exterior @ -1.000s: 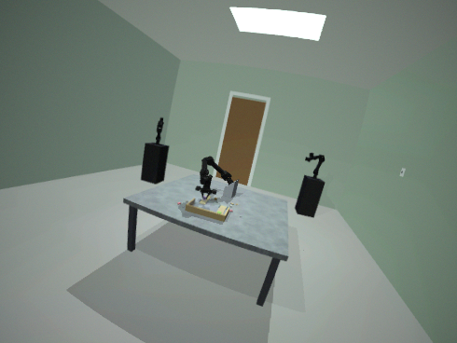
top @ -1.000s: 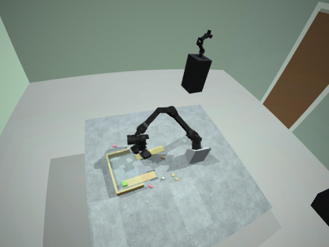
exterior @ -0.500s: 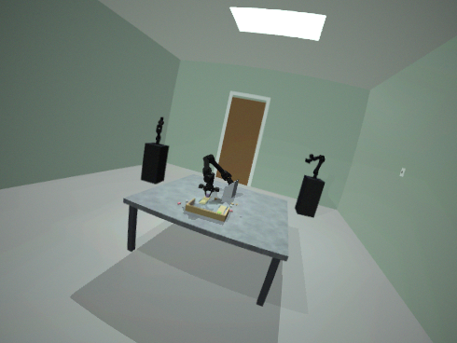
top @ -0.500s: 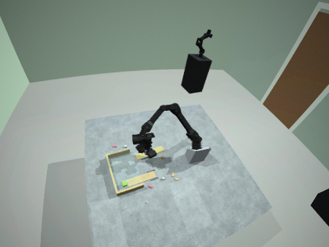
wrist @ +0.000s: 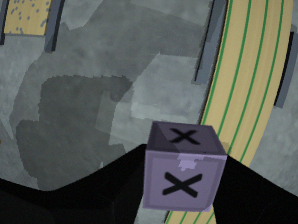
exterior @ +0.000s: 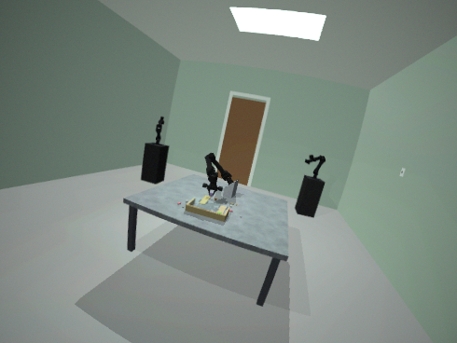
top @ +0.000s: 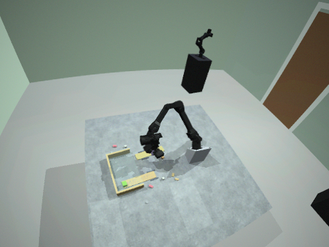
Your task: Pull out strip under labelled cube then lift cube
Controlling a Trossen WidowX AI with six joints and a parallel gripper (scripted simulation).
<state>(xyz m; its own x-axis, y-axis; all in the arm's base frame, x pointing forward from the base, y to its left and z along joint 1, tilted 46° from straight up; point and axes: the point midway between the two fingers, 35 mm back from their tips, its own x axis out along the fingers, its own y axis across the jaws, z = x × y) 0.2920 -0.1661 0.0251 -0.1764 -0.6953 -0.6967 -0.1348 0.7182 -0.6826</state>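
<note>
Labelled purple cube with black crosses [top: 152,153] [exterior: 211,193] [wrist: 182,182] is held by the black gripper [top: 153,154] [exterior: 212,191] [wrist: 180,155], whose fingers are partly closed against it; in the wrist view it is seen overlapping a pale yellow strip with green lines [top: 142,155] [exterior: 205,199] [wrist: 245,75]. The bench [top: 201,201] [exterior: 163,210] [wrist: 170,75] is topped in mottled blue-grey, carried on dark legs and crossed by shadows of the arm. On it a low, open-sided wooden border [top: 112,171] [exterior: 205,213] is set, and across its far side from the striped strip a speckled tan strip [top: 146,178] [wrist: 27,15] is laid, with a bright green block [top: 124,183] at its end. Small red, white and orange pieces are scattered around. The room is enclosed by pale green walls [top: 134,40] [exterior: 303,112] and floored in light grey. A brown door [top: 299,67] [exterior: 242,140] is framed in white, and a rectangular ceiling light [exterior: 280,23] is lit. Other black arms are mounted on black pedestals [top: 196,74] [exterior: 155,163] beyond the bench.
</note>
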